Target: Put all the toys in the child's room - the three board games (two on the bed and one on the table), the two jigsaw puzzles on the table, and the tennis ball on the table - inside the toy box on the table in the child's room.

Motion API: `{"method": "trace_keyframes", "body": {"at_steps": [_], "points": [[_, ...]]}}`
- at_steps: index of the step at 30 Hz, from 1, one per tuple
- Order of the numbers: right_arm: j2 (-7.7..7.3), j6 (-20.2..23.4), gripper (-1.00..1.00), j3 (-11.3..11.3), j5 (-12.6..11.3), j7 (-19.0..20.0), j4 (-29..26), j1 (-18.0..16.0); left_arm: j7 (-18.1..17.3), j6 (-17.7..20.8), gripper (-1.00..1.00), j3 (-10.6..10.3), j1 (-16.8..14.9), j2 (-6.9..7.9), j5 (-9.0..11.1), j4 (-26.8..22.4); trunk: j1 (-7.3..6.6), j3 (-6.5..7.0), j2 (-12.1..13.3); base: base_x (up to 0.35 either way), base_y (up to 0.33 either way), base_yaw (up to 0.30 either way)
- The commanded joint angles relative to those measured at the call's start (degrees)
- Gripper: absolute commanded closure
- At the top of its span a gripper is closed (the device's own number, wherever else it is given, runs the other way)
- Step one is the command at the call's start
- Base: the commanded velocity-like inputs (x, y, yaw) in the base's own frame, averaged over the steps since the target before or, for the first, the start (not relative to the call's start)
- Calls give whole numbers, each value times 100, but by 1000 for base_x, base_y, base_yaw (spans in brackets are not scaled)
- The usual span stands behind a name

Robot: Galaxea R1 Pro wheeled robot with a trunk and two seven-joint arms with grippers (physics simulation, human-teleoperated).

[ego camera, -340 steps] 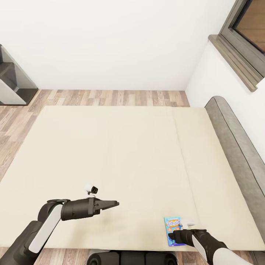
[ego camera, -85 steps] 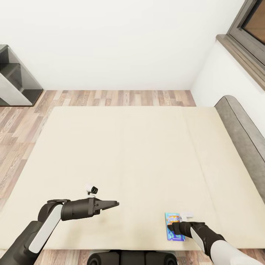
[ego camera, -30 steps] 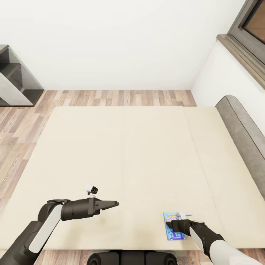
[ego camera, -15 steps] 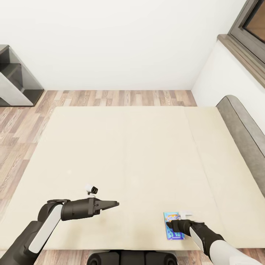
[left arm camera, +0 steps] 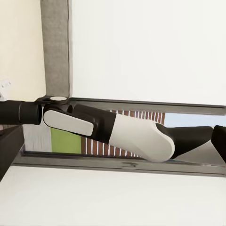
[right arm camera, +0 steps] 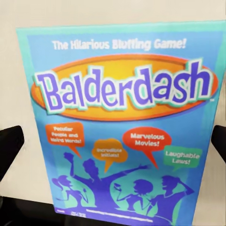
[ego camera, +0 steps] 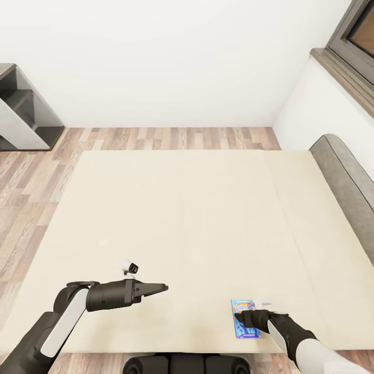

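Near the front edge of the bed (ego camera: 182, 208), on its right half, a small blue board game (ego camera: 243, 318) is seen lying flat on the beige mattress. Its printed lid, read in the right wrist view, says "Balderdash" (right arm camera: 122, 122). The right gripper (ego camera: 248, 318) is placed directly over this box, reaching in from the robot's right side. In the right wrist view the two dark fingers (right arm camera: 10, 146) are seen spread wide, one outside each long edge of the box and both apart from it, so nothing is held yet.

The box's long axis is seen running away from the robot, from the bed's front edge toward the far wall. The finger gap is therefore set across the short width, and the box lies straight ahead of the fingers, centred between them. A straight descent and a close across that width is judged to be what the grasp needs.

The left gripper (ego camera: 158, 286) is held out level over the left half of the mattress, well apart from the box, with its fingers spread wide open and nothing carried. The right arm is clearly the nearer one.
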Motion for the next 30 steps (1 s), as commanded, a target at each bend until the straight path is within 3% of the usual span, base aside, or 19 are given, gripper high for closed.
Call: {"method": "trace_keyframes", "body": {"at_steps": [1, 30], "points": [[0, 37, -100, -16, 8, 23, -12, 2, -11, 21, -100, -7, -4, 4, 10, 1, 3, -6, -9, 0, 161, 0], [0, 42, -100, -11, 14, 23, -12, 1, -20, 23, -100, -7, -4, 8, 14, 1, 3, -6, -9, 0, 158, 0]]}}
